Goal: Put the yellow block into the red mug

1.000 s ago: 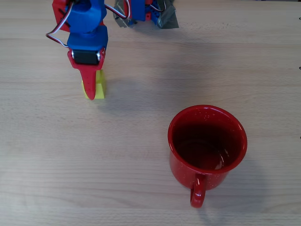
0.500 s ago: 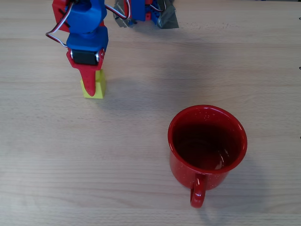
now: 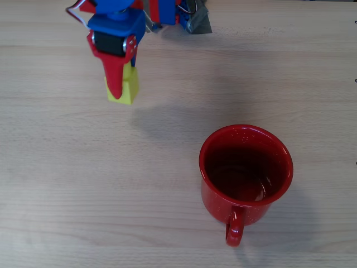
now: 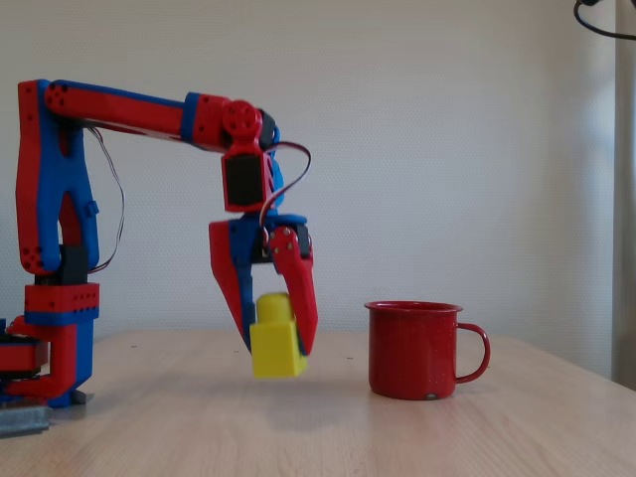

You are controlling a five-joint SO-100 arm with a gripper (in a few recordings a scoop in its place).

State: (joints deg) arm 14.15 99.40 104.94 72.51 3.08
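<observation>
The yellow block [image 3: 128, 87] [image 4: 276, 344] hangs just above the wooden table, pinched between the red fingers of my gripper [image 3: 119, 89] [image 4: 275, 343], which is shut on it. In the fixed view the block is tilted a little and clear of the tabletop. The red mug [image 3: 246, 165] [image 4: 413, 348] stands upright on the table, right of the block in the fixed view and lower right of it in the overhead view. Its handle [image 3: 235, 229] points toward the bottom edge of the overhead view. Nothing lies inside the mug.
The arm's red and blue base [image 4: 55, 338] stands at the left in the fixed view and at the top edge in the overhead view. Bare wooden table [image 3: 111, 184] lies between the block and the mug.
The gripper has lifted the yellow block off the table and carried it a little to the right and toward the top of the overhead view. The mug has stayed put.
</observation>
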